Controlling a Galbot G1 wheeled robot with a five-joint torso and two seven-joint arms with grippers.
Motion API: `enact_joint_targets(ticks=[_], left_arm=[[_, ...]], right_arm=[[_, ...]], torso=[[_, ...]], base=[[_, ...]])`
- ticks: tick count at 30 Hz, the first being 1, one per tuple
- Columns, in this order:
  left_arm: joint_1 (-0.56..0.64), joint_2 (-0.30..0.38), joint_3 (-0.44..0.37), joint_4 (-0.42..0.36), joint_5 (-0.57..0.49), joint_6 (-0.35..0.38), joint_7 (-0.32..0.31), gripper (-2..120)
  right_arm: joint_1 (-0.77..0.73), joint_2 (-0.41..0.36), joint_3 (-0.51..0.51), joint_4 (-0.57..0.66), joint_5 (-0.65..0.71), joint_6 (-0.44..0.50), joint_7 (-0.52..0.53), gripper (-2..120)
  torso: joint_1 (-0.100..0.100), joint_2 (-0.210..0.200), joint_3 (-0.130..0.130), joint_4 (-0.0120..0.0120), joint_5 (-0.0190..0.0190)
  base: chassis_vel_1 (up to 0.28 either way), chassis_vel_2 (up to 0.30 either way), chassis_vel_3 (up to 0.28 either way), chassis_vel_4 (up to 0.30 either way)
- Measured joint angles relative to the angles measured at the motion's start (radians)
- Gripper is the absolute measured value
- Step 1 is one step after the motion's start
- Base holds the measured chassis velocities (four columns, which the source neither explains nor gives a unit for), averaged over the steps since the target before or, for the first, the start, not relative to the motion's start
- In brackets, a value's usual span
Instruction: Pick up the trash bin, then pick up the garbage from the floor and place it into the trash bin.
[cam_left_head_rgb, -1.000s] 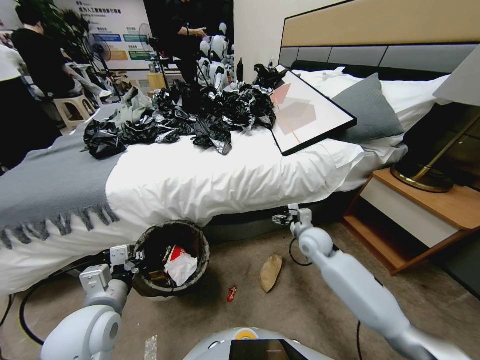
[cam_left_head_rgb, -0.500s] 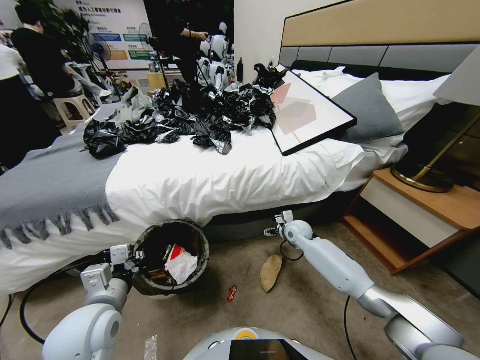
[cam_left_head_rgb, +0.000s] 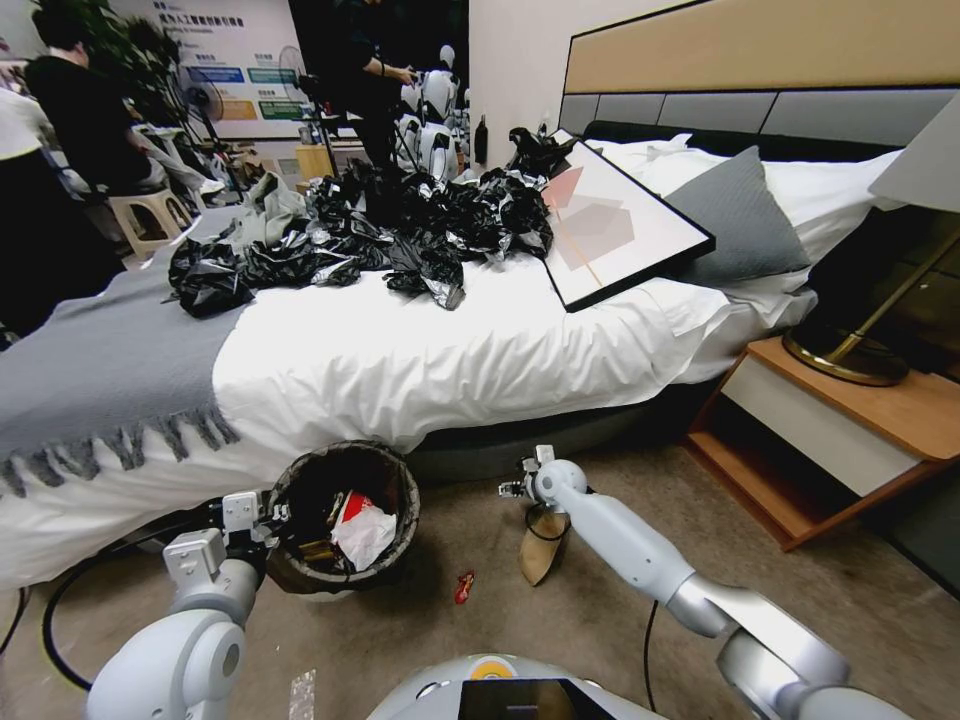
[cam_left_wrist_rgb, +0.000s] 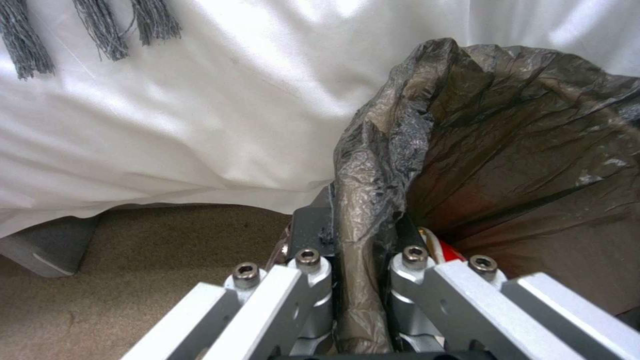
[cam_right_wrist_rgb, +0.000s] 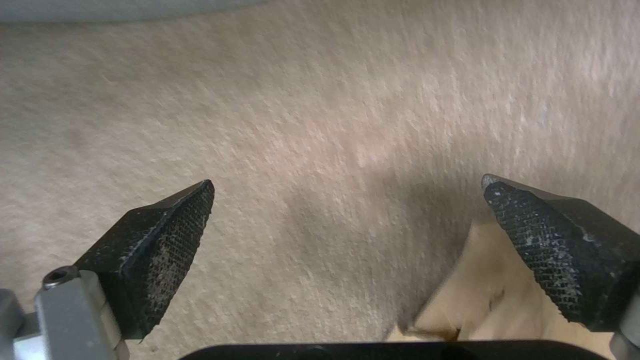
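Brown cardboard piece (cam_left_head_rgb: 541, 546): judged light, thin, bendable; best pinched at a raised edge. Right gripper (cam_right_wrist_rgb: 347, 220) is held above it, fingers apart. Trash bin (cam_left_head_rgb: 300, 575) is clamped at its rim by the left gripper (cam_left_wrist_rgb: 357, 265).

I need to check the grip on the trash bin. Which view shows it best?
The left wrist view: the left gripper is shut on the trash bin rim. The head view shows the whole bin, the grip small.

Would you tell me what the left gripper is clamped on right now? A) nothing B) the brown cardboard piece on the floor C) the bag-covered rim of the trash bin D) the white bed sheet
C: in the left wrist view the left gripper has a finger on each side of the trash bin's bag-covered rim.
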Motion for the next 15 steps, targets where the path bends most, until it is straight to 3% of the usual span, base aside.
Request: enact_joint_targets(ticks=[15], left_arm=[[-0.020,0.001,0.010,0.025,0.004,0.000,0.002,4]], right_arm=[[-0.110,-0.080,0.058,0.042,-0.021,0.002,0.024,100]], torso=[[0.000,0.000,0.000,-0.0003,-0.0003]], base=[[0.000,0.000,0.000,0.000]])
